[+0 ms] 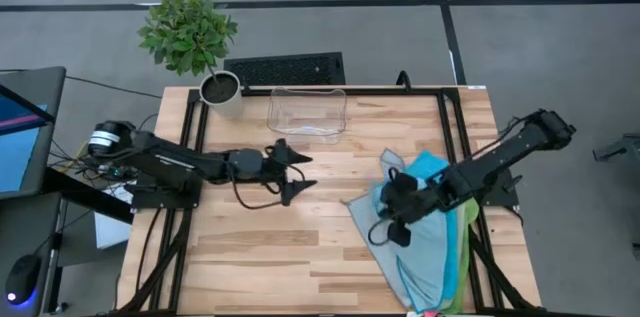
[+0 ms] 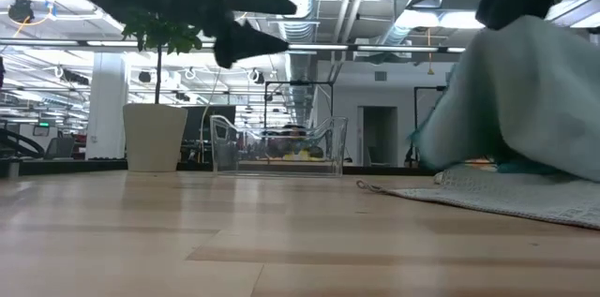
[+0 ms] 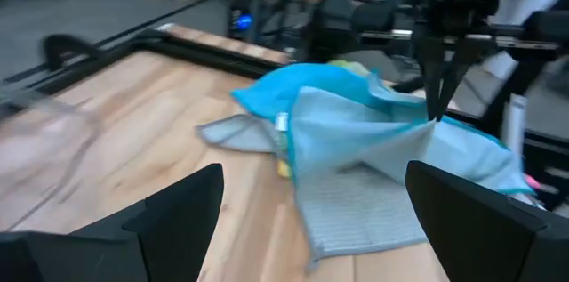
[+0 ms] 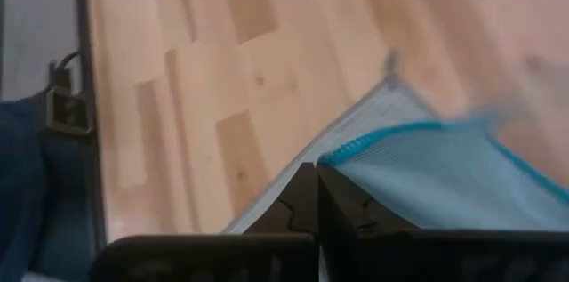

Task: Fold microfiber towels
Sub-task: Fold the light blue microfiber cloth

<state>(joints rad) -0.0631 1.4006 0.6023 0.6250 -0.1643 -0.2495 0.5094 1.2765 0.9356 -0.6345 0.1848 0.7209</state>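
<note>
Right claw (image 1: pixel 397 219) pinched shut on edge of light blue towel (image 1: pixel 425 247), lifting it off the towel pile (image 1: pixel 462 227) at the desk's (image 1: pixel 300 247) right side. Left claw (image 1: pixel 296 170) spread wide, empty, mid-desk. Risk: thin pinch slipping (or dragging a second cloth up).

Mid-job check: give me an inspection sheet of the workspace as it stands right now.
Surface: wooden table, bare on its left and middle.
Job's things: pile of towels on the table's right side, light blue on top, green edges beneath.
Clutter: clear bin and potted plant at the far edge.
Grippers: right gripper shut on the light blue towel, lifting part of it; left gripper open above mid-table, holding nothing.
Cables: black cable looped at the left arm.
Surroundings: keyboard behind the table.
</note>
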